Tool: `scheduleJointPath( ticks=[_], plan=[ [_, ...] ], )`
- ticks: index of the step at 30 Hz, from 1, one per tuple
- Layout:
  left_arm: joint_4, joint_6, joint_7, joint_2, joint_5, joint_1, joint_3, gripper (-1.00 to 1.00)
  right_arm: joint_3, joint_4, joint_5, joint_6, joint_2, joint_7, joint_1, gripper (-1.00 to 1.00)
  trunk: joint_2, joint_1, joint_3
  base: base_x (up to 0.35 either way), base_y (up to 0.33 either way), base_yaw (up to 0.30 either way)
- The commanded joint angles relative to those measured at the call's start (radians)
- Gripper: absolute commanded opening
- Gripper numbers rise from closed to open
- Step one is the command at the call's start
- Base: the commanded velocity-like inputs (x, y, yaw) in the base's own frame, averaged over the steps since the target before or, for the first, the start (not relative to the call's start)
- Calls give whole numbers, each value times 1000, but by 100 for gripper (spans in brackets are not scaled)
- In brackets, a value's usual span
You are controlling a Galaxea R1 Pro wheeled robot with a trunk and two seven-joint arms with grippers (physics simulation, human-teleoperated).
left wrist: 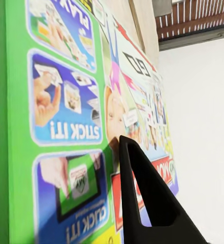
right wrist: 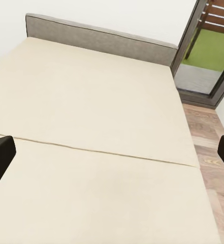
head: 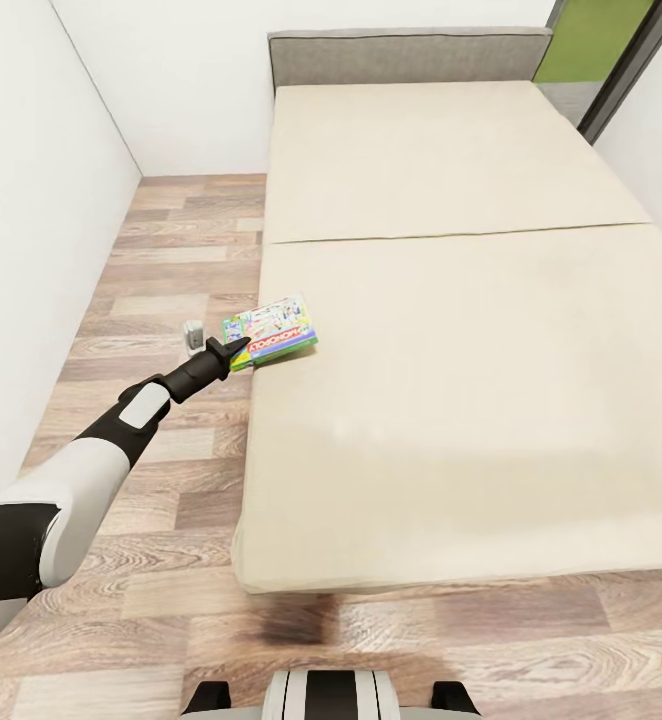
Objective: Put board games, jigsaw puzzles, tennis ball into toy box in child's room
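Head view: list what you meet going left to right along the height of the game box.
White wall → wood-plank floor → left tool → Monopoly board game → beige bed

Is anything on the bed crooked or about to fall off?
Yes. The Monopoly box sits skewed at the bed's left edge, one corner poking out over the floor. The left end effector is at that corner. It grips the box.
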Motion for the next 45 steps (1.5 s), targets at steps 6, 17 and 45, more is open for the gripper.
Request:
scheduleJointPath(
  ticks=[6,17,45],
  plan=[
    [0,1,-11,-4,-15,1,-21,-100,3,0,5,5,0,7,-4,100,0,4,-1,0,0,0],
    [-117,20,-15,-4,-14,17,-21,-100,3,0,5,5,0,7,-4,100,0,4,-1,0,0,0],
    [-390,173,12,-6,-12,89,-21,-100,7,2,7,5,1,7,9,100,0,4,-1,0,0,0]
  ],
)
